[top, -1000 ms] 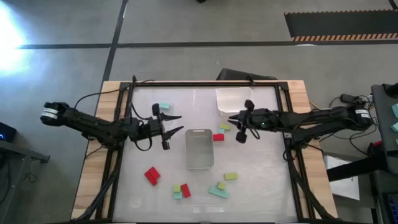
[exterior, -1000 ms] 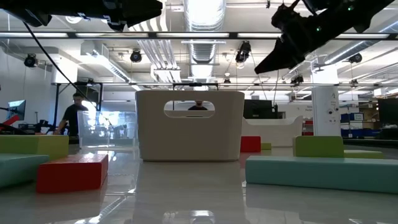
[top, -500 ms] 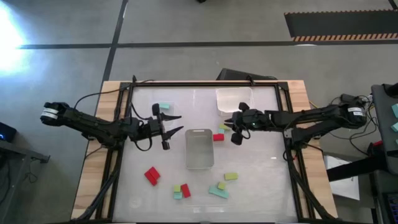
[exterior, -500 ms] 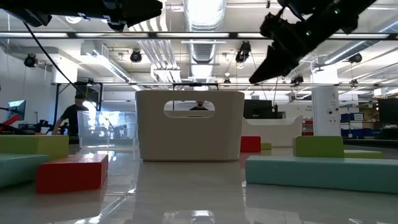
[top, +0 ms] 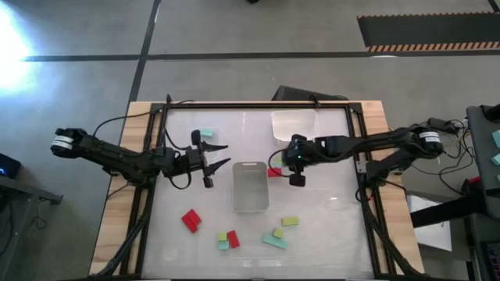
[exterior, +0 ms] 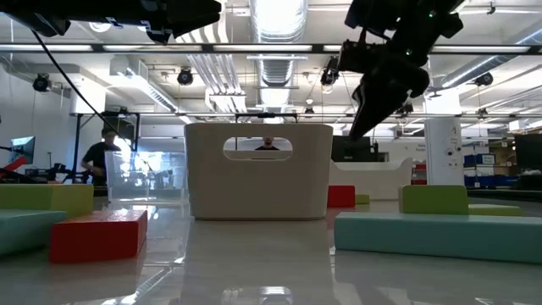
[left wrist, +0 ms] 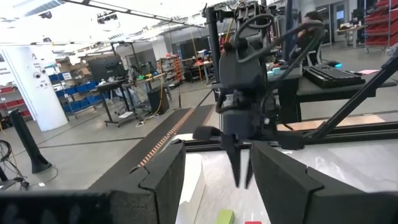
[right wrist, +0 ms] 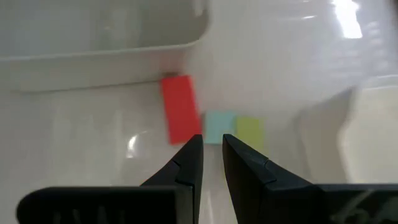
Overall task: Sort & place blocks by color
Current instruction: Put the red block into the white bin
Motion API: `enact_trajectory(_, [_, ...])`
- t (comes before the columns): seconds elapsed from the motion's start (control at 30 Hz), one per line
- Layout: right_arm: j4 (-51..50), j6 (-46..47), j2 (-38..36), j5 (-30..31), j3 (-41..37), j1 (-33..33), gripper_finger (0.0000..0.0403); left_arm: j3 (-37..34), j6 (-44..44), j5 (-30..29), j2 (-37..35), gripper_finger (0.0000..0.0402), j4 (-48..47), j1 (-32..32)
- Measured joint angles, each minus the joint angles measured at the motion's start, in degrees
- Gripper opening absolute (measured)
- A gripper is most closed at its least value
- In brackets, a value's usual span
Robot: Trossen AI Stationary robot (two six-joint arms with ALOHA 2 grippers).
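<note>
The right gripper [top: 286, 160] is held above the table [top: 336, 226], just right of the grey container [top: 251, 187] that stands at the table's middle, and its fingers [right wrist: 186, 163] are seen pressed nearly together with nothing between them. Beneath it, a red block [right wrist: 180, 116], a teal block [right wrist: 217, 127] and a yellow-green block [right wrist: 249, 131] are seen lying side by side on the surface, the red one close to the container's wall. The left gripper [top: 219, 154] is held over the table's left half, near its far edge, with its two fingers spread and nothing pinched. A teal block [top: 207, 133] is found beside that gripper, toward the far edge. A white container [top: 293, 125] is placed against the far edge, right of centre. Toward the near edge, a pair of red blocks [top: 191, 220] is laid left of centre. A small cluster of yellow-green, teal and red blocks [top: 228, 240] is gathered near the middle of the near edge, and further right a long teal block [top: 274, 241] and a yellow-green block [top: 290, 221] are seen. A person [exterior: 100, 157] is visible in the room behind the table.
</note>
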Motion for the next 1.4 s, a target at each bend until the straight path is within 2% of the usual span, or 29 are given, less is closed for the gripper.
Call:
enact_trajectory(0.33, [0.53,2.14,3.74,-4.41,-0.54,0.02,0.0062,0.00,-1.42,0.00,0.00,0.0168,0.00,0.00])
enact_trajectory(0.47, [2.87,2.22,5.77,-4.81,-0.54,0.02,0.0099,0.00,-1.41,0.00,0.01,0.0168,0.01,0.00])
enact_trajectory(0.73, [9.25,1.56,10.55,-4.36,-0.57,0.02,0.0198,0.00,-1.40,0.00,0.02,0.0168,-0.02,0.00])
enact_trajectory(0.87, [9.87,1.22,12.44,-2.74,-0.46,0.02,0.0219,0.00,-1.40,0.00,0.02,0.0168,-0.07,0.00])
enact_trajectory(1.13, [10.26,1.14,15.52,-2.72,0.00,0.02,0.0203,0.00,-1.38,0.00,0.02,0.0168,-1.01,0.00])
enact_trajectory(1.4, [10.30,1.40,15.43,-2.72,0.02,0.02,0.0137,0.00,-1.39,0.00,0.04,0.0168,-1.04,0.00])
